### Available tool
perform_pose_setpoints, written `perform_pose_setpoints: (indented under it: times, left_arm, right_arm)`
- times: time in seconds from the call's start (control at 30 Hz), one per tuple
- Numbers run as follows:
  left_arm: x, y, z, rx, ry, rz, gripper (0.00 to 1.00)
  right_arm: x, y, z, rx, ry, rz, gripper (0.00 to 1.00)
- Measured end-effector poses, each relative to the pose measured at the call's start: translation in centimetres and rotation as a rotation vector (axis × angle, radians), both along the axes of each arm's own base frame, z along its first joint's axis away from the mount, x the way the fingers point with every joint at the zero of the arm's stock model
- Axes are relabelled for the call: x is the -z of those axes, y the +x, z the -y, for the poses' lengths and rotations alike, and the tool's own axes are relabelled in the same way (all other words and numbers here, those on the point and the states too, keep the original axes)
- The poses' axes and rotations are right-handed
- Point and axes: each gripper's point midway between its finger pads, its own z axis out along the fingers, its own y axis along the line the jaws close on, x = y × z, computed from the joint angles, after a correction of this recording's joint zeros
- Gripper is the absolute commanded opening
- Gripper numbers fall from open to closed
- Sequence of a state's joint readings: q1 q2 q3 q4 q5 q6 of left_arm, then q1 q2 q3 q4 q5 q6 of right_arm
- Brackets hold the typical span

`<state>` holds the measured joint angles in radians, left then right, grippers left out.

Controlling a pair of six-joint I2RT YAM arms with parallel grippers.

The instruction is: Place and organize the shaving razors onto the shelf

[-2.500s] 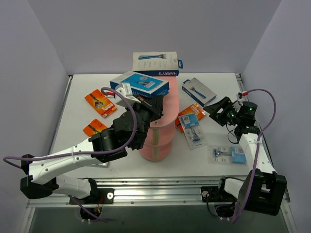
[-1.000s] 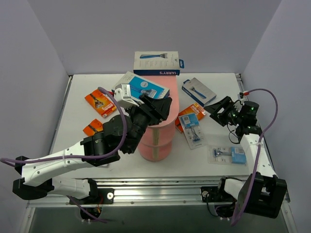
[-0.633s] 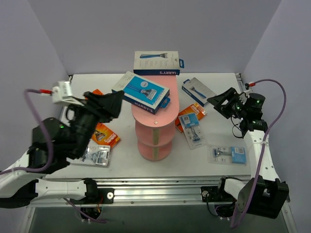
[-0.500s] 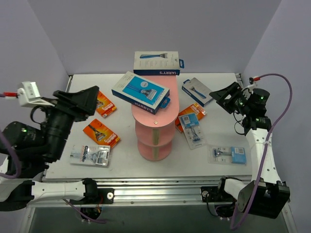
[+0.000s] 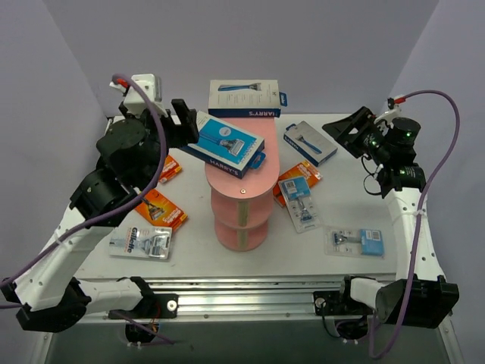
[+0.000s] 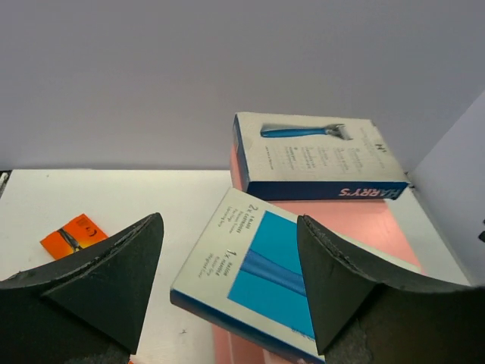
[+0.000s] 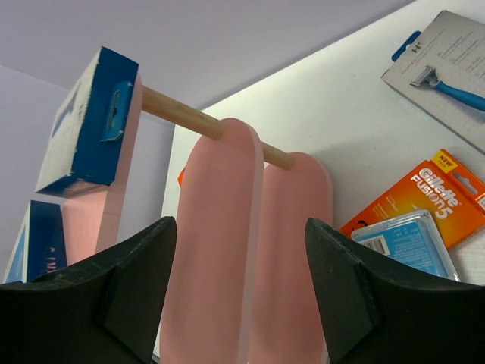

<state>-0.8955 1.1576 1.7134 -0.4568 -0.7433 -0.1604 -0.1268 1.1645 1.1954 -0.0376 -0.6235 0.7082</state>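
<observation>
Left pincer (image 5: 184, 123): released, fingers spread wide, nothing between them, raised at the far left of the shelf top. Just beyond its tips, framed between both fingers in the left wrist view, a flat Harry's box (image 5: 225, 142). Box lying skewed on the left part of the long top tier of the pink shelf (image 5: 246, 180), one corner overhanging the rim toward the pincer. Contact between fingertip and box: impossible to tell from above. At the far end of the same tier, a Harry's box (image 5: 244, 98), lying flat, razor picture facing up. Two smaller round tiers underneath.

Around the shelf, on the table (image 5: 288, 256):
- Right side: a third Harry's box (image 5: 309, 142) lying flat. Nearer the arms, an orange Gillette card (image 5: 291, 174) with a clear blister pack (image 5: 301, 201) lying partly over it. Nearer still and farther right, a second clear pack (image 5: 355, 241).
- Left side: a far orange card (image 5: 168, 168), half hidden by the left arm, then a near orange card (image 5: 161, 208), then a Gillette clear pack (image 5: 144, 243) closest to the arm bases.

Right pincer (image 5: 350, 130): likewise released, fingers well apart, empty, raised at the far right, well apart from the shelf and turned toward it, with the third Harry's box near it on the left.
</observation>
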Motion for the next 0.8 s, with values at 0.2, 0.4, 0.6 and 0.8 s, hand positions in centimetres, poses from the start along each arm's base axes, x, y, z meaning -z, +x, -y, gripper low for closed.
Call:
perform_pose_setpoints:
  times: [0.2, 0.4, 0.6, 0.8]
  left_arm:
    - [0.6, 4.9, -1.6, 0.036, -0.012, -0.068, 0.81]
    - [-2.6, 6.8, -6.5, 0.066, -0.160, -0.016, 0.81]
    - [0.3, 8.5, -5.5, 0.217, -0.230, -0.102, 0.81]
    - [5.3, 9.8, -2.8, 0.350, -0.261, -0.246, 0.81]
  right_arm:
    - [1.3, 1.4, -0.4, -0.014, -0.003, -0.066, 0.63]
    - [-4.0, 1.7, -1.9, -0.046, -0.029, 0.034, 0.50]
    - [-7.9, -0.1, -5.3, -0.114, -0.028, 0.123, 0.45]
    - [-7.9, -2.2, -11.0, -0.209, -0.001, 0.105, 0.43]
